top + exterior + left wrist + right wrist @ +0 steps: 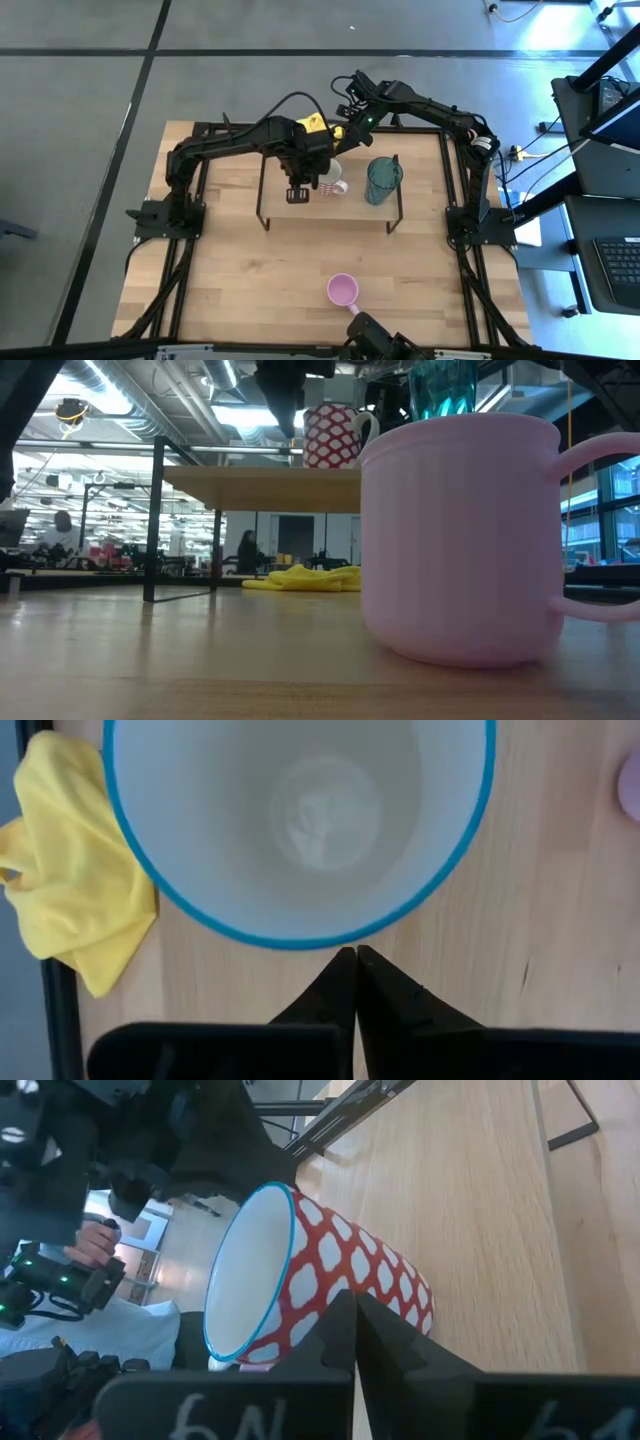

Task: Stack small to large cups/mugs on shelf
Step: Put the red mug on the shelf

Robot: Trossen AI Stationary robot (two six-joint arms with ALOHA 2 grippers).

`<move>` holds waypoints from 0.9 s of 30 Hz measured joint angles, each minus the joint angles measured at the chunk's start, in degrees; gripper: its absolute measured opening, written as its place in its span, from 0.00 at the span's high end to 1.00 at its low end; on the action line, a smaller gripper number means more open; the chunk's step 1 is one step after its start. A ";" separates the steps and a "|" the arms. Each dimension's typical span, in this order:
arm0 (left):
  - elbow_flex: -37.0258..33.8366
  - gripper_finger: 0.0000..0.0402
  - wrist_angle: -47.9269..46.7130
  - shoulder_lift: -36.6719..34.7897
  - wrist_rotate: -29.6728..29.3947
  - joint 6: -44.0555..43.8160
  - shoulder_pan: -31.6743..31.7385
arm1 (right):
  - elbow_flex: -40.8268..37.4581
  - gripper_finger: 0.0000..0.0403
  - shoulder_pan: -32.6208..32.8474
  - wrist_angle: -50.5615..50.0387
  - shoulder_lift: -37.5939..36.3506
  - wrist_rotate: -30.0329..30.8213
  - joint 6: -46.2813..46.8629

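Observation:
A white mug with a red pattern and a blue rim [334, 180] stands upright on the light-wood shelf [285, 215], and it also shows in the low view [330, 435]. The teal-green cup [382, 180] stands to its right on the shelf. The pink mug [343, 291] stands on the table near the front edge. My left gripper [355, 955] is shut, just outside the patterned mug's rim on the mug's left side [305, 188]. My right gripper [355, 1298] is shut at the mug's far side [338, 132], pointing at its wall. My left gripper's shut fingertips [345, 965] point down beside the mug's blue rim [320, 944]. I cannot tell whether they touch it. My right gripper's shut fingertips [345, 1315] come from the far side and overlap the mug's patterned outer wall [330, 1265]. I cannot tell whether they touch it.
A yellow cloth [300, 578] lies on the table behind the shelf, close to the patterned mug [70, 870]. The shelf's dark wire legs [155, 520] stand on the table. A person's hand [95, 1235] holding a device shows beyond the table.

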 joint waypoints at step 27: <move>0.00 1.00 5.26 0.00 -2.04 -1.90 2.10 | 0.02 0.98 0.01 -4.61 0.00 -1.98 -1.92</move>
